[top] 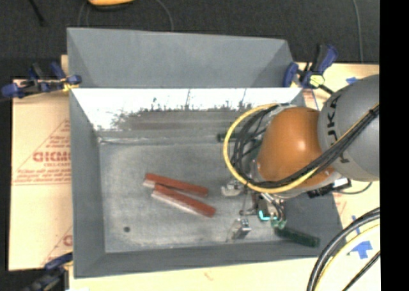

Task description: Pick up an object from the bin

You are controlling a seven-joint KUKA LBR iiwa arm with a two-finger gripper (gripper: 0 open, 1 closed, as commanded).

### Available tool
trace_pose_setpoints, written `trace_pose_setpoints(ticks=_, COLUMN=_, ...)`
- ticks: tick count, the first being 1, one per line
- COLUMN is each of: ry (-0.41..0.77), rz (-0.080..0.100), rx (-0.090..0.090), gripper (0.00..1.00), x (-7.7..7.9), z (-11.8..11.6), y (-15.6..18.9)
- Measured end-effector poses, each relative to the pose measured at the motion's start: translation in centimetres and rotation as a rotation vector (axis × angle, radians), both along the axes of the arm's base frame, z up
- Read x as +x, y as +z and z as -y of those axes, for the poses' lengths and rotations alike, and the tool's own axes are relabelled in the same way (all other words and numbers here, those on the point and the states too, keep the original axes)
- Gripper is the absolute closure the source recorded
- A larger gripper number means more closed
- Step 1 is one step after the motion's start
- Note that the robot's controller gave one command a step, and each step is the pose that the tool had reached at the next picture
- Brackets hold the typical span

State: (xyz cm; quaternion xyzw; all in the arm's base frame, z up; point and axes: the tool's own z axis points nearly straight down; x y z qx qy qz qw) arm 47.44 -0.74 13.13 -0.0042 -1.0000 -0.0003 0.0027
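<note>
Two red-brown sticks [179, 194] lie side by side, touching, on the floor of the grey bin [86, 174], near its middle. One dark green strip [297, 237] sits by the near right corner. One claw [236, 208] is low over bare floor just right of the sticks' right ends, with the green strip at its other side. Its two pale metal tips stand apart with nothing between them. Orange cover [291, 142] is above it, ringed by yellow and black cables. Grey arm [358, 136] bears black lettering, partly hidden; "UK" is readable.
</note>
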Motion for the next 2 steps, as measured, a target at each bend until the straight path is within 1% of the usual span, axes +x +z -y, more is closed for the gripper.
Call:
trace_pose_setpoints(ticks=1, ry=0.0, rz=0.007, rx=0.0, gripper=0.0, x=0.2, z=0.0, y=0.3)
trace_pose_setpoints(ticks=2, ry=0.033, rz=0.027, rx=-0.005, gripper=1.0, x=5.0, z=-2.7, y=-4.8)
